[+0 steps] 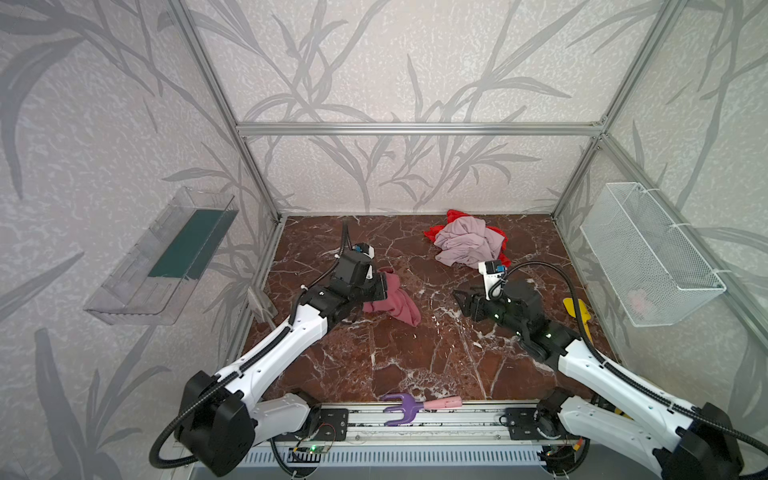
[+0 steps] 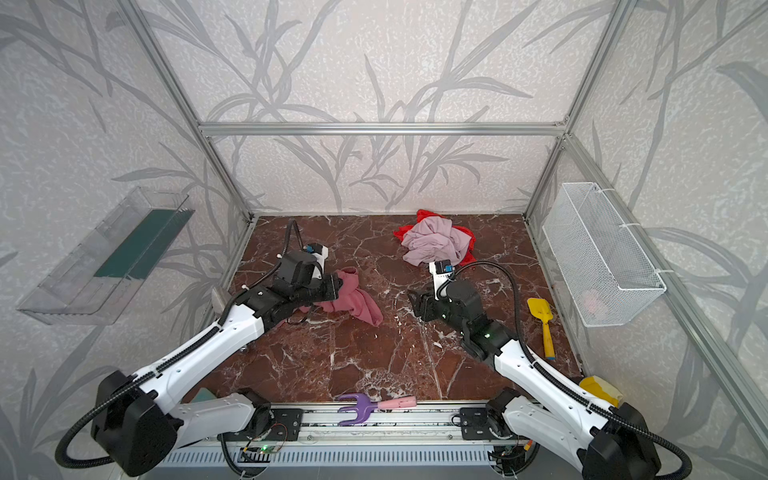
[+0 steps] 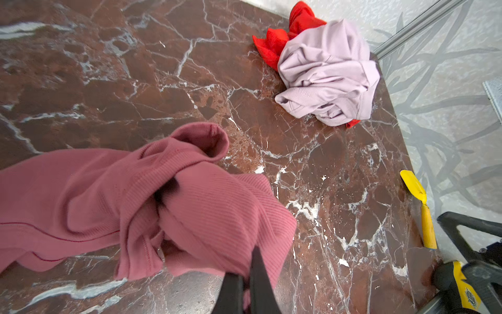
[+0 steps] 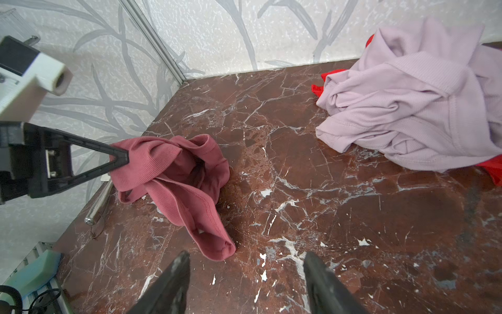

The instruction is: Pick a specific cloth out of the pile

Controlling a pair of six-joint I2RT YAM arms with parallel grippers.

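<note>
Glossy red-brown marble counter [image 1: 395, 353], veined white. By its far wall sits the pile [image 1: 467, 243]: crumpled lilac ribbed knit over bright red fabric. Well apart, a ribbed dusty-rose cloth [image 1: 395, 305] droops, pinched by the left gripper [image 4: 121, 160]. The right gripper [image 4: 247, 255] is spread, empty.

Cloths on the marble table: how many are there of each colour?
Dusty-pink cloth: 1
Lilac cloth: 1
Red cloth: 1 as far as can be seen, mostly hidden under the lilac one
Total: 3
</note>
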